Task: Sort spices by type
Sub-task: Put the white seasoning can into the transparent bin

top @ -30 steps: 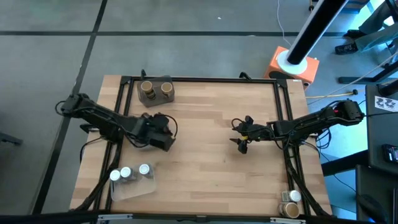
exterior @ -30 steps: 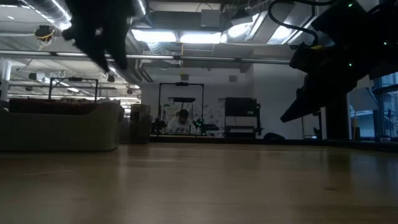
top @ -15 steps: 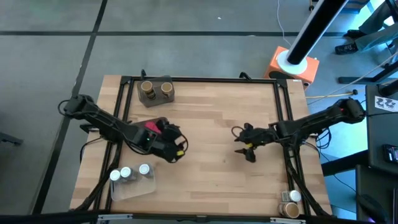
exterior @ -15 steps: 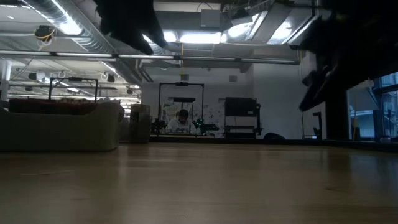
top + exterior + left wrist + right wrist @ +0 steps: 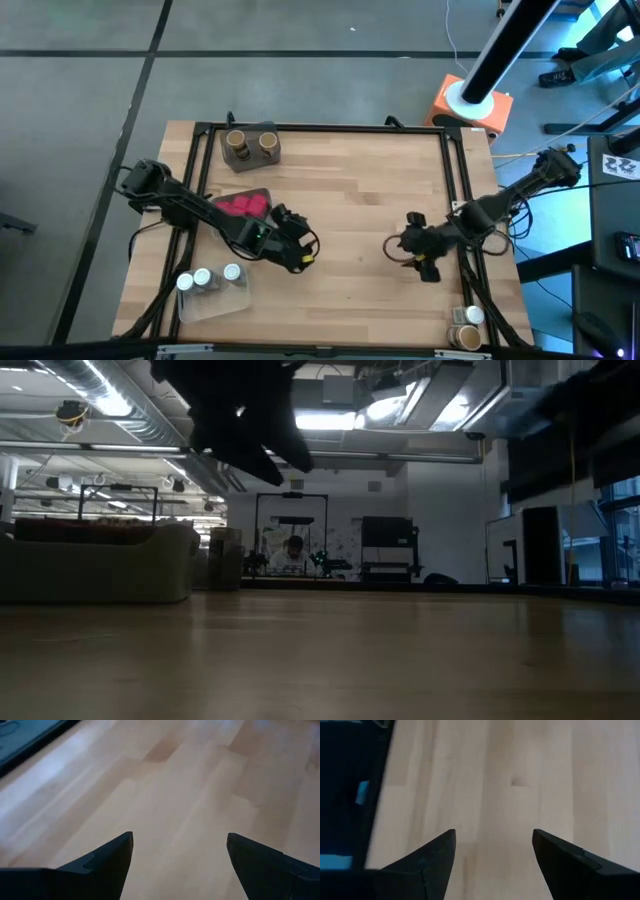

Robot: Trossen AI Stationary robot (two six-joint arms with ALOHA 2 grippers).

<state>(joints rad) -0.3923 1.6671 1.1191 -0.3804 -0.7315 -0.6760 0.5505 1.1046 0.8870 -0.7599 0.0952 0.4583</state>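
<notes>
Spices sit in neither hand: our left hand (image 5: pixel 300 252) and right hand (image 5: pixel 425 262) both hover spread and empty over bare desk (image 5: pixel 350 180), so we judge ourselves between placements, next reaching for the two jars (image 5: pixel 463 328) at the right front corner

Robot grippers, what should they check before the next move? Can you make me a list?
1. Left gripper empty, fingers apart over bare wood: ok.
2. Right gripper empty, fingers apart: ok.
3. Pink-red packets sit together in their tray beside the left arm: ok.
4. Brown-topped jars paired in the grey tray at the far edge: ok.
5. White-capped jars in the clear tray at the near left: ok.
6. Jars at the near right corner sorted yet: not ok, a tan one and a white-capped one sit side by side.
</notes>
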